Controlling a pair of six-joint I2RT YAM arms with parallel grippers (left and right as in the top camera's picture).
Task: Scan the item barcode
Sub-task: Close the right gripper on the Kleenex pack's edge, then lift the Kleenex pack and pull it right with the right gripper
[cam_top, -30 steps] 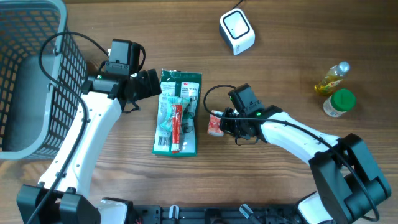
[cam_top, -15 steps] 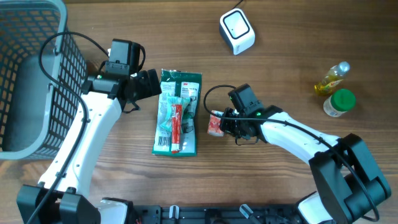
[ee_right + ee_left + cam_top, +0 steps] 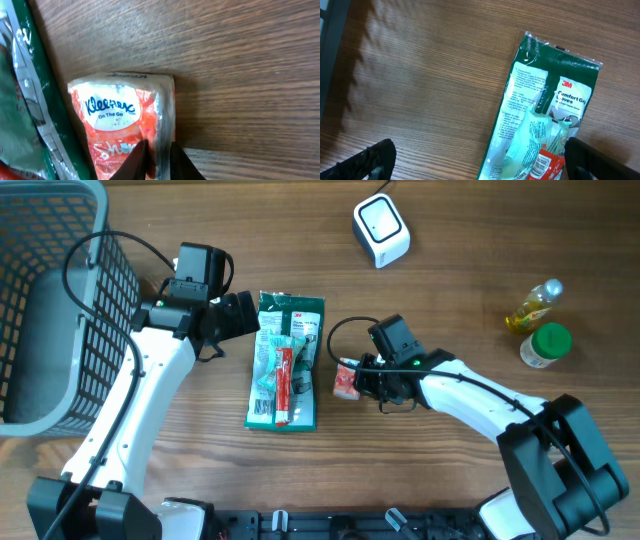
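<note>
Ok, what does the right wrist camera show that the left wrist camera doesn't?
Only the right wrist view shows the tissue pack, with the right pincer pinching its edge. Only the left wrist view shows the printed label of the glove pack and the left pincer, wide open. Both show part of the green glove pack lying on the wood table.

Wooden table bears a basket at far left, a glove pack at centre, a tissue pack just beside it, a scanner apart, and a bottle and jar at right.
</note>
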